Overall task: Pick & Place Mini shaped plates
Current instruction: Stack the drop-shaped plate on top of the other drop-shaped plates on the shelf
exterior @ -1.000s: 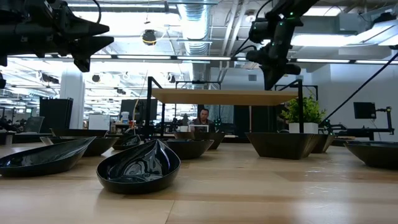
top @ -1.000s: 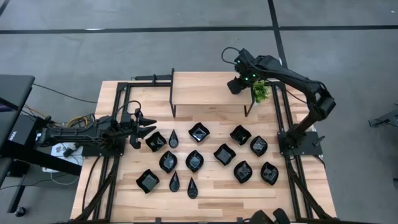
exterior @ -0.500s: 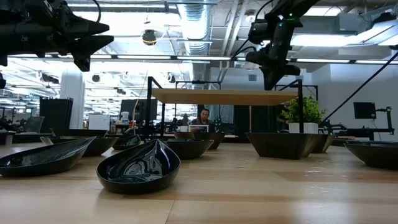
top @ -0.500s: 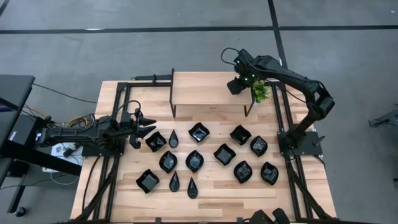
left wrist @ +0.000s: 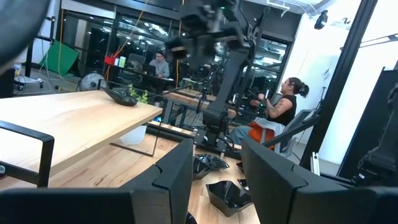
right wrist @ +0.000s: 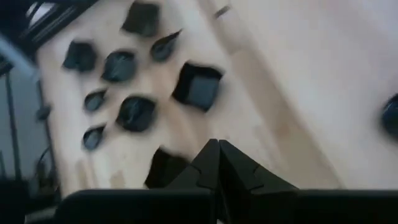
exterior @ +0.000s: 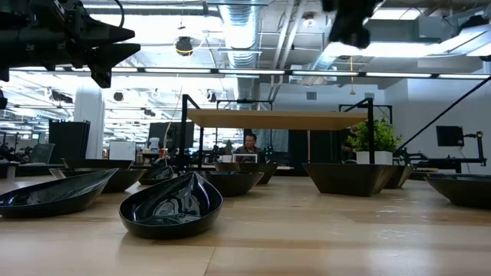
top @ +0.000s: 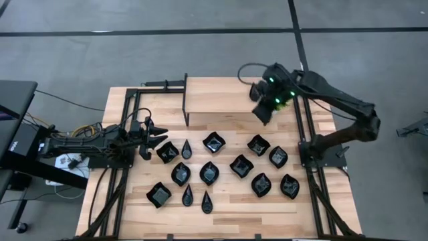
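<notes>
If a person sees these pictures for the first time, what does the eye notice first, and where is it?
First, the many small glossy black plates spread in loose rows over the front half of the wooden table. Next, the right gripper, shut and empty, hangs high above the right end of the raised wooden shelf. The left gripper waits open at the left side, beside the nearest plate.

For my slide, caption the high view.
Black mini plates cover the table; left claw waits open, right claw shut.
</notes>
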You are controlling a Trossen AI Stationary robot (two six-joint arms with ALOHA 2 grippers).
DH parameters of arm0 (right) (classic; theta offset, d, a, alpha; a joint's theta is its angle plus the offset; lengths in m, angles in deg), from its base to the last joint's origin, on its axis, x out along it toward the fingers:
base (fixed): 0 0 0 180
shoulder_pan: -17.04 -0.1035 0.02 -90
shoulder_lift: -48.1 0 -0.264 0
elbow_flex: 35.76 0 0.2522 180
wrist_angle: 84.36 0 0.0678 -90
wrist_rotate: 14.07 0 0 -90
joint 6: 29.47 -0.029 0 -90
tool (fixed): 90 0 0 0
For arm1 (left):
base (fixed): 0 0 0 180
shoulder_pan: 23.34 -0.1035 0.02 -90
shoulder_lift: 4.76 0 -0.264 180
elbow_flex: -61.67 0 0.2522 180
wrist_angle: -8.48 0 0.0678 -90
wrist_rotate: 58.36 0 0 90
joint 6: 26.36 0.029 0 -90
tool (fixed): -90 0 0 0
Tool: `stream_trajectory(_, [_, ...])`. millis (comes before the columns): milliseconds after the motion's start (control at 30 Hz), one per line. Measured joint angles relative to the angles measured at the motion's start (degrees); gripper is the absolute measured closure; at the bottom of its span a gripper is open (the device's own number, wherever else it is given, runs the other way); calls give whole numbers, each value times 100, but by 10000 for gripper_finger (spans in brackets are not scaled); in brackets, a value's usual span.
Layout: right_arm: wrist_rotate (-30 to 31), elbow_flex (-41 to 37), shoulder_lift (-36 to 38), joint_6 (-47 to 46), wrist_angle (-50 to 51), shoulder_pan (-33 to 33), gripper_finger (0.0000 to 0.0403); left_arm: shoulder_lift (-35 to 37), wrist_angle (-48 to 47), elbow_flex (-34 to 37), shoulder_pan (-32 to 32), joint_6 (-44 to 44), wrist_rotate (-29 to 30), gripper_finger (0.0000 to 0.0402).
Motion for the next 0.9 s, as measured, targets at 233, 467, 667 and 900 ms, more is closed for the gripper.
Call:
stream_trajectory(233, [211, -1132, 1450, -832, -672, -941, 402, 0, 222, 1, 0, -172, -92, 263])
stream_trajectory(467, [692, -3273, 3424, -1803, -2723, -1682, 402, -12, 651, -26, 0, -825, -624, 263])
stream_trajectory(667, [1091, -4751, 4810, -2254, -4208, -2214, 402, -615, 641, -630, 2, -897, -1050, 263])
stream_trajectory(900, [1892, -5698, 5843, -2518, -4801, -2641, 402, -2449, 202, -2122, 182, -680, -1702, 263])
